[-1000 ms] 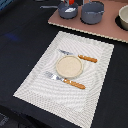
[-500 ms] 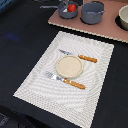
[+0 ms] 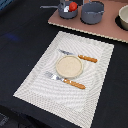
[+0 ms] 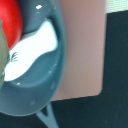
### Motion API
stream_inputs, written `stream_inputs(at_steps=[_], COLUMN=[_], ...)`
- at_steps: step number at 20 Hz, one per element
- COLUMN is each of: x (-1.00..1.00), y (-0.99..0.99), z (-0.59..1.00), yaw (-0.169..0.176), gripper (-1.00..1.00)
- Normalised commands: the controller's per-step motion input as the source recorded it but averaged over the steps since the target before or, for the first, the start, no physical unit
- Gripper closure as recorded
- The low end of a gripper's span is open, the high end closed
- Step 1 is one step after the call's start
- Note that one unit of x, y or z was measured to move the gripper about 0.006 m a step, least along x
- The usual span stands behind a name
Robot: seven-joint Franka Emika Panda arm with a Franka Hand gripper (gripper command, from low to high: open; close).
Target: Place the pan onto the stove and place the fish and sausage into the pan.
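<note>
Wrist view shows fish (image 4: 35, 50) inside pan (image 4: 52, 85).

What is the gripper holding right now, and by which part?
It cannot be told: too little of the gripper shows in either view. The fish and the sausage lie in the pan, which sits on the stove.

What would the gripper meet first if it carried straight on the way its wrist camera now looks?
Most likely the pan and what lies in it: the fish and the sausage fill the wrist view, with the stove beneath. The gripper itself is only partly in view, so depth is uncertain.
</note>
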Motion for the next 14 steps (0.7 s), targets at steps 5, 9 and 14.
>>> stream_inputs(at_steps=[5,9,14], x=[0.05,0.00,0.00], y=[-0.09,0.00,0.00], z=[0.00,0.00,0.00], yaw=[-0.017,-0.001,0.000], gripper=[-1.00,-1.00,-1.00])
